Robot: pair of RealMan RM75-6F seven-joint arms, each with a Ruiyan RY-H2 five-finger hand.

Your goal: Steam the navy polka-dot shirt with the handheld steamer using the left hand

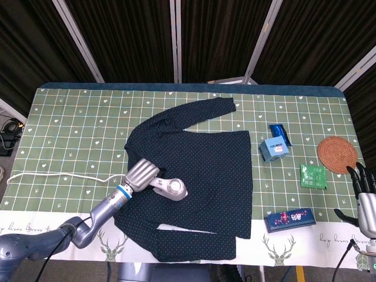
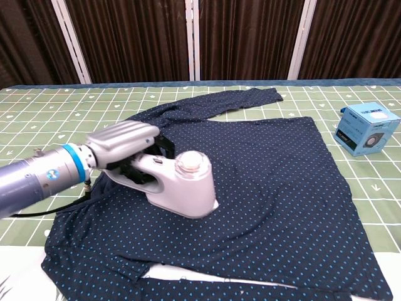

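Observation:
The navy polka-dot shirt (image 1: 205,170) (image 2: 269,182) lies spread flat on the green checked tablecloth (image 1: 70,129), one sleeve reaching toward the back. A white handheld steamer (image 1: 171,188) (image 2: 185,185) rests on the shirt's left half. My left hand (image 1: 141,174) (image 2: 122,143) grips its handle from the left, fingers wrapped over it. The steamer's white cord (image 1: 59,176) trails left across the table. My right hand (image 1: 363,187) hovers at the table's right edge, fingers spread, holding nothing; the chest view does not show it.
A blue box (image 1: 274,150) (image 2: 367,128) and a blue packet (image 1: 279,133) sit right of the shirt. Farther right lie a woven coaster (image 1: 337,154), a green packet (image 1: 314,175) and a dark patterned pouch (image 1: 289,219).

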